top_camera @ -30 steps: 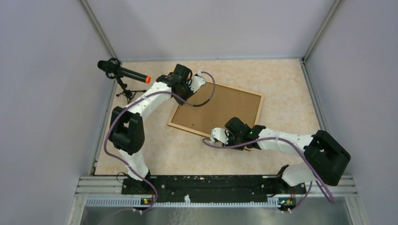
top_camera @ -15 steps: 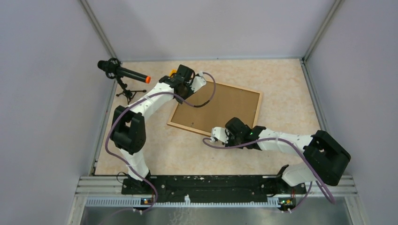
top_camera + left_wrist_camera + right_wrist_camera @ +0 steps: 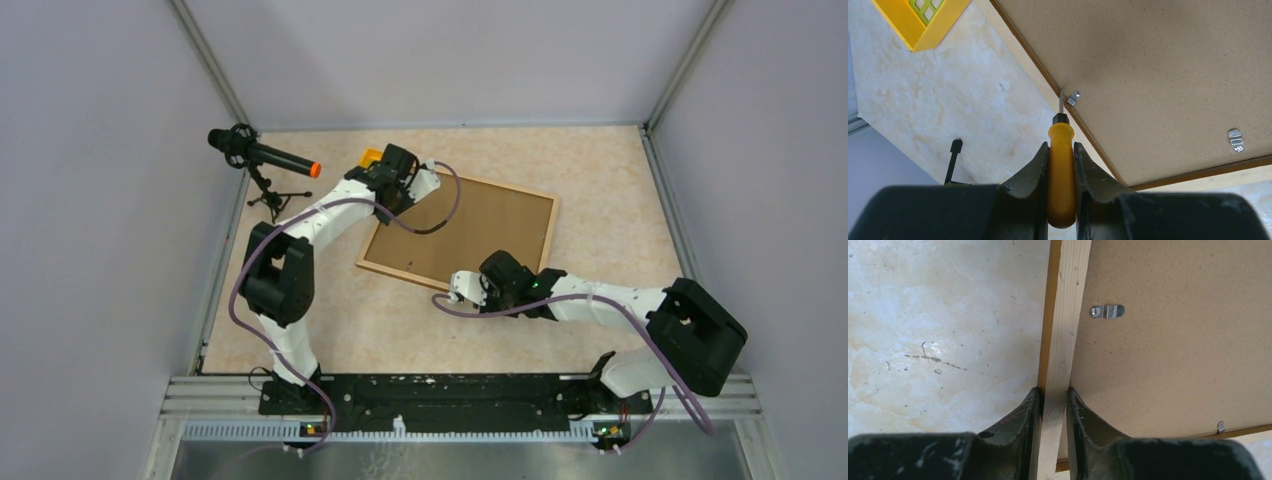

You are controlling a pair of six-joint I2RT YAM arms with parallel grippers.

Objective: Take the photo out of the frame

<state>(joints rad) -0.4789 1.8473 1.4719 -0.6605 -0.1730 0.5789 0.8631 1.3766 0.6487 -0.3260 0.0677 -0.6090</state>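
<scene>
Left wrist: left jaws grip screwdriver [image 3: 1061, 175], tip at clip [image 3: 1073, 97], upper centre. Right jaws pinch frame [image 3: 1060, 340] rim. Step: freeing clips; next needs tip twisting clip aside.

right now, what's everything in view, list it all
frame: one, brown, back up, mid table
metal clips: at least two, silver, on frame's back
screwdriver: one, yellow handle, tip beside a clip
open box: one, yellow, past frame's far left corner
telescope: one, black with orange tip, table's left edge
table: one, beige marble, under everything
left gripper: one, black, shut on screwdriver
right gripper: one, black, shut on frame's rim
</scene>
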